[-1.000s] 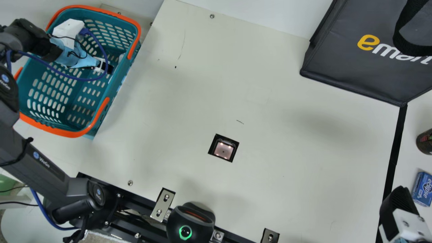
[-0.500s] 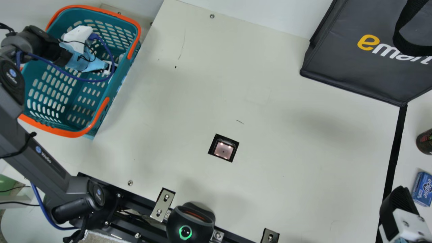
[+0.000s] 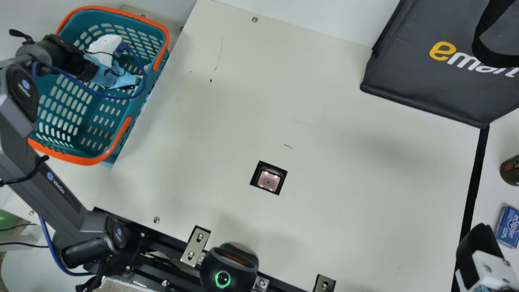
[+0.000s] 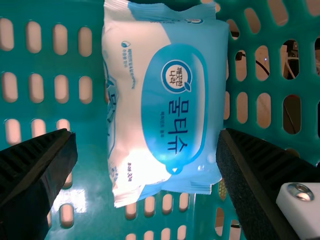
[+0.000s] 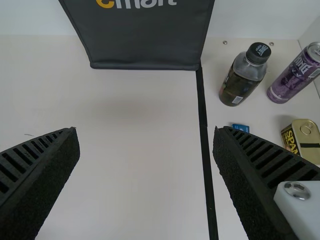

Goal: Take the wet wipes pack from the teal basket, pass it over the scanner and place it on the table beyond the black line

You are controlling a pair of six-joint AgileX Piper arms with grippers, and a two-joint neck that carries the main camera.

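Evidently, the left gripper (image 4: 147, 140) is spread wide inside the teal basket (image 3: 85, 161) so it can straddle the wet wipes pack (image 4: 175, 105), which lies near the basket's scanner-side edge, towards the far corner. The pack looks soft, white and blue, crimped at both ends. The right gripper (image 5: 146, 137), also parted, seems unneeded here.

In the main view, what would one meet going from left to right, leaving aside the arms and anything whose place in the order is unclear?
Teal basket → scanner → black line → small blue box.
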